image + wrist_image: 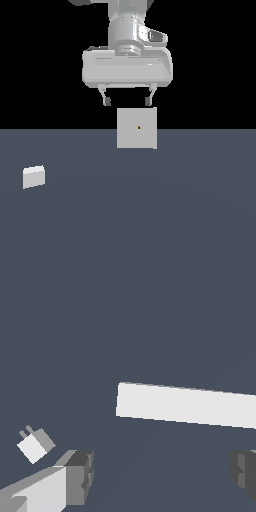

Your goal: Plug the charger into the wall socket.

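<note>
The charger [33,176] is a small white-grey block lying on the dark floor at the exterior view's left. In the wrist view the charger [34,445] shows two short prongs at one end. The wall socket [137,128] is an upright light-grey square panel with a tiny dark dot at its centre; the wrist view shows the wall socket [187,405] edge-on as a pale bar. My gripper [127,101] hangs open high above the floor, just above the panel's top edge, with nothing between its fingers [80,473]. It is far from the charger.
The flat dark blue-grey floor [175,200] stretches around both objects, and a black background lies behind the panel. Nothing else stands in view.
</note>
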Robot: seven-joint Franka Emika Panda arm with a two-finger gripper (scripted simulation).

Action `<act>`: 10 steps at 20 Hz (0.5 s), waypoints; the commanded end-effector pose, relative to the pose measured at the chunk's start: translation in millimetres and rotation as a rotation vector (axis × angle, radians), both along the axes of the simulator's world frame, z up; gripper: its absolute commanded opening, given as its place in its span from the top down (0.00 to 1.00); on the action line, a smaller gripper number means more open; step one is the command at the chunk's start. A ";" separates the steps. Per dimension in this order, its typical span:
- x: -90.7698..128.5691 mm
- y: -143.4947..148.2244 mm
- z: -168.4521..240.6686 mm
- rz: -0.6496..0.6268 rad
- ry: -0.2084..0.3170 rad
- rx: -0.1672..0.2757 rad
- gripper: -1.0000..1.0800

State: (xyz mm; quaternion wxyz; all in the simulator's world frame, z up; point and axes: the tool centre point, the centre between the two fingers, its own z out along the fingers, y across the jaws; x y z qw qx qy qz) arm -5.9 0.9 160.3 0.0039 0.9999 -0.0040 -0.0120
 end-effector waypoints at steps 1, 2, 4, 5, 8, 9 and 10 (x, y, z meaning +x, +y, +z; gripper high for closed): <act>0.0 0.0 0.0 0.000 0.000 0.000 0.04; 0.0 0.2 -0.1 0.001 0.000 0.000 0.04; -0.2 1.4 -0.7 0.005 -0.003 0.001 0.04; -0.3 2.4 -1.3 0.009 -0.005 0.002 0.04; -0.9 7.4 -4.0 0.027 -0.015 0.005 0.04; -1.3 9.7 -5.3 0.035 -0.020 0.007 0.04; -1.6 12.3 -6.6 0.044 -0.025 0.009 0.04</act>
